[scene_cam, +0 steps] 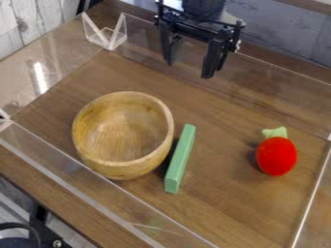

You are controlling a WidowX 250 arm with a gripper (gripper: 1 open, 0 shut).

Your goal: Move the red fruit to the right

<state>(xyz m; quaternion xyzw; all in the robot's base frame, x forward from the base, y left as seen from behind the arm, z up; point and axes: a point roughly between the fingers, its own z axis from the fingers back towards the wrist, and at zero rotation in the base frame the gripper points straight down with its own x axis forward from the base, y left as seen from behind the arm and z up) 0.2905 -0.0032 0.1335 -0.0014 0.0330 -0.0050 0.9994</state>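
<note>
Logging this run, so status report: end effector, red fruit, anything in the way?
End effector open, above table. Red fruit on table, apart from block and bowl. Nothing touching fruit.

The bowl (88,132) lies left of the block (181,159), the fruit (277,156) right of both.

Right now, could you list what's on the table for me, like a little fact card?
red fruit: green stem on top, apart from the other things
bowl: wooden, nothing visible inside
green block: long, flat, between bowl and fruit
fingers: above the table, near its far side, holding neither fruit nor block
table: brown wood
</note>
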